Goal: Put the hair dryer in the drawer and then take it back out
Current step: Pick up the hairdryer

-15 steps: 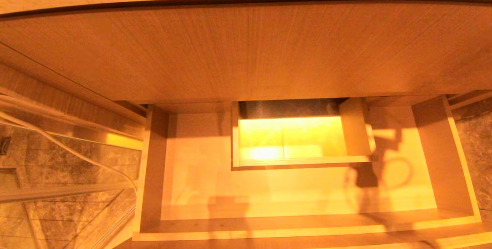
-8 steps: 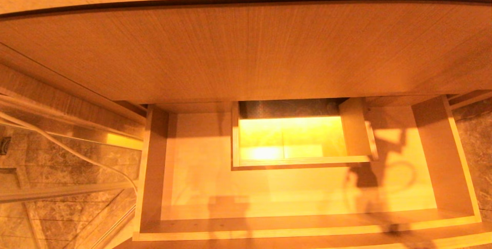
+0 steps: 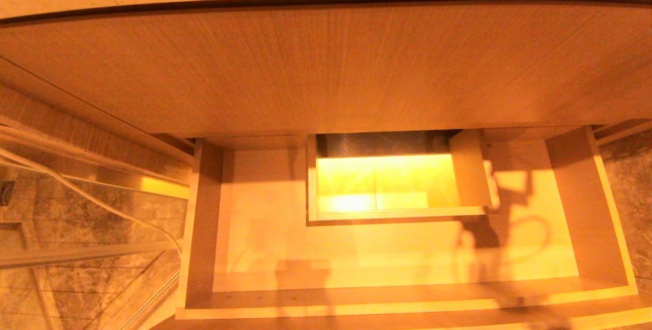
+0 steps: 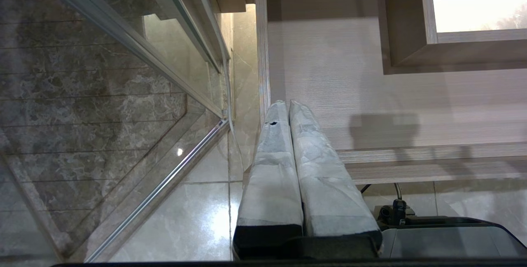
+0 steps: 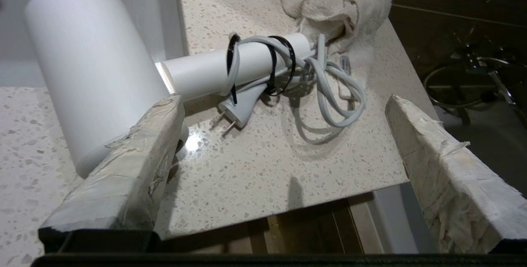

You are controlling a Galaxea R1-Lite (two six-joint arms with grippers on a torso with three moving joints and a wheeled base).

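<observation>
Right gripper (image 5: 284, 143) released above the speckled stone countertop (image 5: 263, 164).
Small white cylindrical hair dryer (image 5: 123, 65) lies at the countertop's edge; wide light wood-grain drawer (image 3: 407, 289) open; left gripper (image 4: 290, 106) clenched, parked.

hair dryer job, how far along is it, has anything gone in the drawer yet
The drawer stands pulled open with nothing in it. The hair dryer lies on the speckled countertop, cord bound round its handle. The right end effector hovers open beside its barrel, gripping nothing. The left end effector is shut and idle. Left: grasp, stow, retrieve.
</observation>
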